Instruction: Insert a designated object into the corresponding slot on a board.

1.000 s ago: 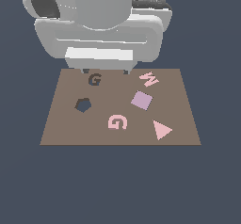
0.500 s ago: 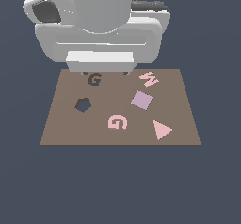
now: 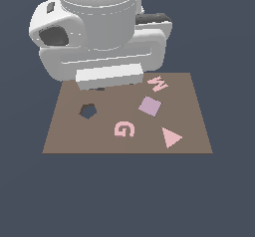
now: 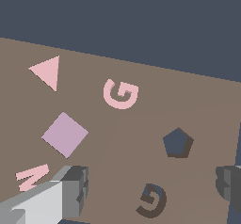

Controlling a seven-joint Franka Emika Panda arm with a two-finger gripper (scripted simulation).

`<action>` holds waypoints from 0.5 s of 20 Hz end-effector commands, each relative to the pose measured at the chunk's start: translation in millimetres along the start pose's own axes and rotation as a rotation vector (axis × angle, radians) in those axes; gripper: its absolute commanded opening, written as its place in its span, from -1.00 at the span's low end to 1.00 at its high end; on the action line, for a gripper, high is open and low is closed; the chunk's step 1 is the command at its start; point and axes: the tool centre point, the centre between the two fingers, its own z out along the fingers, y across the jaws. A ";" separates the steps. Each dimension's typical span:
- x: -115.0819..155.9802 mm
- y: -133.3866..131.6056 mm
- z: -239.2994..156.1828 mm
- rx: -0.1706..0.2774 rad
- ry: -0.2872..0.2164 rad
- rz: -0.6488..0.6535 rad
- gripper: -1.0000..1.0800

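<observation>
The pink G block (image 3: pixel 124 129) lies flat on the brown board (image 3: pixel 194 131), in the lower middle of the exterior view, and nothing holds it. The G-shaped slot (image 4: pixel 152 200) is almost fully hidden behind the arm in the exterior view; in the wrist view it is dark and unfilled, and it sits between the two fingers. The claw (image 4: pixel 150 190) is open, with its fingers (image 4: pixel 73 190) wide apart above the board and holding nothing. The dark pentagon cutout (image 3: pixel 88 111) is at the middle left of the exterior view. The lilac square (image 3: pixel 150 106), the pink M (image 3: pixel 158 83) and the pink triangle (image 3: pixel 171 137) lie on the exterior view's right part of the board, apart from the G block.
</observation>
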 end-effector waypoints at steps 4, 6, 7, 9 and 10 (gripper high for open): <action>7.3 2.6 14.5 0.006 -0.001 -0.147 0.92; 10.7 3.3 20.9 0.009 -0.001 -0.212 0.92; 12.6 3.6 24.3 0.010 -0.001 -0.247 0.92; 16.6 4.0 31.6 0.014 -0.002 -0.322 0.92; 18.6 4.1 35.4 0.015 -0.002 -0.361 0.92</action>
